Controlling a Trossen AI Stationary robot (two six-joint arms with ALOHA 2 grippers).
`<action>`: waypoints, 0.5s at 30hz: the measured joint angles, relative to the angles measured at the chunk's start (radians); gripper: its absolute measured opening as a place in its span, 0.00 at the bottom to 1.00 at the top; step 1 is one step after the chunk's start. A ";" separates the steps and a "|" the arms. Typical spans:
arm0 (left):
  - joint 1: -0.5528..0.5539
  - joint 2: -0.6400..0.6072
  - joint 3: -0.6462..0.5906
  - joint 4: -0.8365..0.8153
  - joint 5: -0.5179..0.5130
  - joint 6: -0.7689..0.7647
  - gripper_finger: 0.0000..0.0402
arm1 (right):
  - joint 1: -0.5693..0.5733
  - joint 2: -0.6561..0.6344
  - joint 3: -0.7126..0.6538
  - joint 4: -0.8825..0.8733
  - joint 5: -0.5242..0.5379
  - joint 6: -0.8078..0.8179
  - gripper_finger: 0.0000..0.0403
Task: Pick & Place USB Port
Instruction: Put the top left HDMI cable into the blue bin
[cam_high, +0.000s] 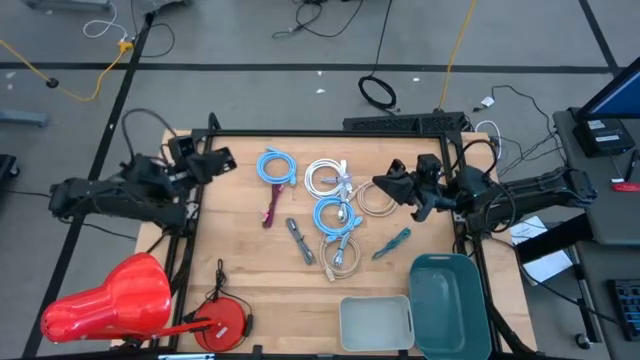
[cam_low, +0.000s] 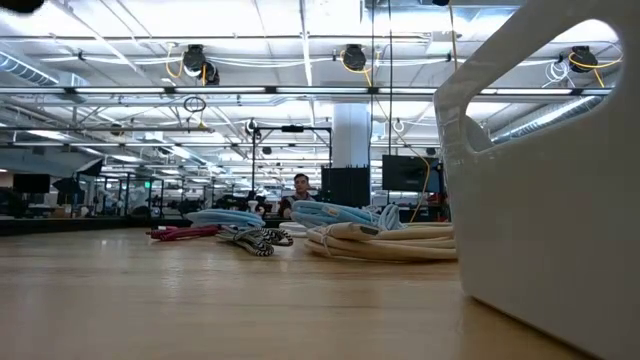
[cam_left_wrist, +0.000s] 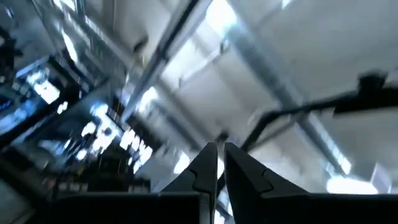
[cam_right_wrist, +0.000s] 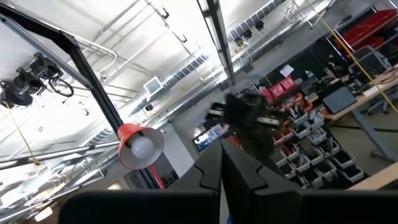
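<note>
Several coiled and bundled USB cables lie flat on the wooden table: blue coils (cam_high: 277, 167) (cam_high: 335, 215), a white coil (cam_high: 325, 178), a beige coil (cam_high: 377, 201), a magenta cable (cam_high: 270, 205), a dark braided cable (cam_high: 300, 241) and a teal cable (cam_high: 392, 243). The low view shows the cables (cam_low: 330, 225) in a heap. My left gripper (cam_high: 228, 158) (cam_left_wrist: 219, 163) hovers shut at the table's far-left corner. My right gripper (cam_high: 380, 184) (cam_right_wrist: 221, 163) is shut above the beige coil's right side. Both wrist views look up at the ceiling.
A teal bin (cam_high: 447, 296) and a pale grey bin (cam_high: 376, 322) (cam_low: 545, 180) stand at the table's near-right corner. A red lamp-like object (cam_high: 110, 300) and a red round object (cam_high: 226, 322) sit at the near-left. Bare wood lies between the cables and the near edge.
</note>
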 joint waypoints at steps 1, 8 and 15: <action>-0.006 0.022 0.060 -0.099 0.040 0.044 0.08 | 0.000 0.000 0.000 0.001 -0.002 0.003 0.00; -0.013 0.187 0.479 -1.066 -0.168 0.371 0.08 | 0.006 0.000 0.000 -0.007 -0.003 0.030 0.00; 0.112 0.315 0.612 -1.487 -0.414 0.449 0.08 | 0.029 0.000 0.000 -0.030 -0.004 0.027 0.00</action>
